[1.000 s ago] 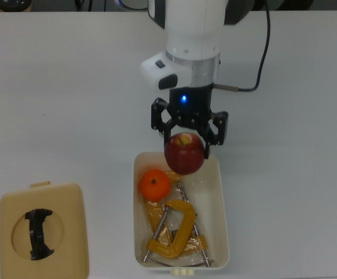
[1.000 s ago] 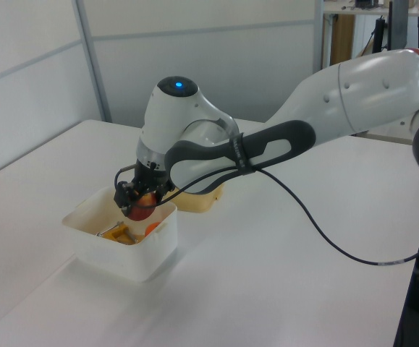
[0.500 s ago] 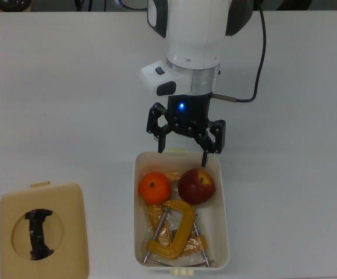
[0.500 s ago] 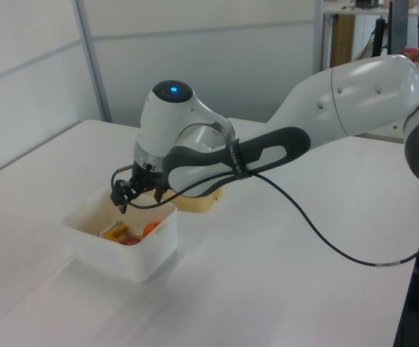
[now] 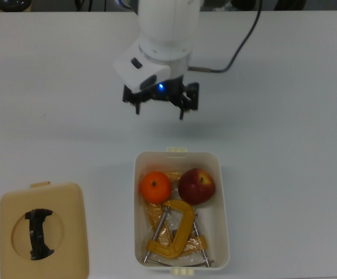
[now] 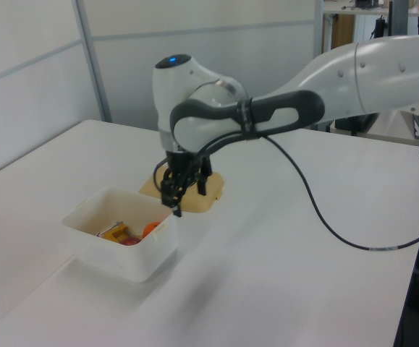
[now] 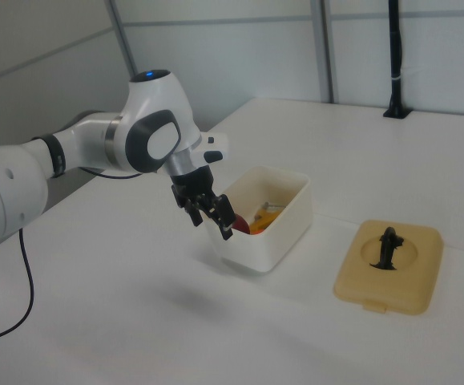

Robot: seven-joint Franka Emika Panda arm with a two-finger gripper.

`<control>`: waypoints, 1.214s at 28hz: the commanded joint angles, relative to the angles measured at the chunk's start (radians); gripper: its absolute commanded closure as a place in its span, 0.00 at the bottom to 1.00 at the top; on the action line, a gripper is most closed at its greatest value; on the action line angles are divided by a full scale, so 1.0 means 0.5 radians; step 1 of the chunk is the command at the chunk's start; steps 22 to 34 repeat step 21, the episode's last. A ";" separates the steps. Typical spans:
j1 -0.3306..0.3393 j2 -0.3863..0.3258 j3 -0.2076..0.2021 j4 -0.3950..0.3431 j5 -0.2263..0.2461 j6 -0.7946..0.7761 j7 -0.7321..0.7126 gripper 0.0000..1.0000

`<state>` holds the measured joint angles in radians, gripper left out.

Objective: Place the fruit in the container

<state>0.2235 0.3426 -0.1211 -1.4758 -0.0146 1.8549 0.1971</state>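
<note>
The cream-white container stands on the white table with both fruits in it. In the top view the orange lies at its upper left and the red apple beside it on the right. My gripper hangs open and empty above the table, clear of the container's far end. The left view shows the gripper raised beside the container, with the orange just visible inside. The right view has the gripper in front of the container, partly hiding the apple.
A yellow C-clamp lies in the container below the fruit. A flat tan lid with a black handle rests on the table at the top view's lower left, and the lid also shows in the right view.
The gripper opened and dropped the apple into the container beside the orange. It then drew back from the container, toward the top view's top.
</note>
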 commanded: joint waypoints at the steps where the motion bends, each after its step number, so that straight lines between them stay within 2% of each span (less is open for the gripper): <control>1: -0.039 -0.154 -0.022 -0.031 0.038 -0.310 -0.292 0.00; 6: -0.109 -0.228 -0.025 -0.034 0.017 -0.415 -0.354 0.00; 9: -0.137 -0.240 -0.031 -0.034 -0.014 -0.424 -0.367 0.00; 18: -0.205 -0.274 -0.034 -0.034 -0.023 -0.424 -0.403 0.00; 34: -0.205 -0.277 -0.049 -0.031 -0.023 -0.424 -0.416 0.00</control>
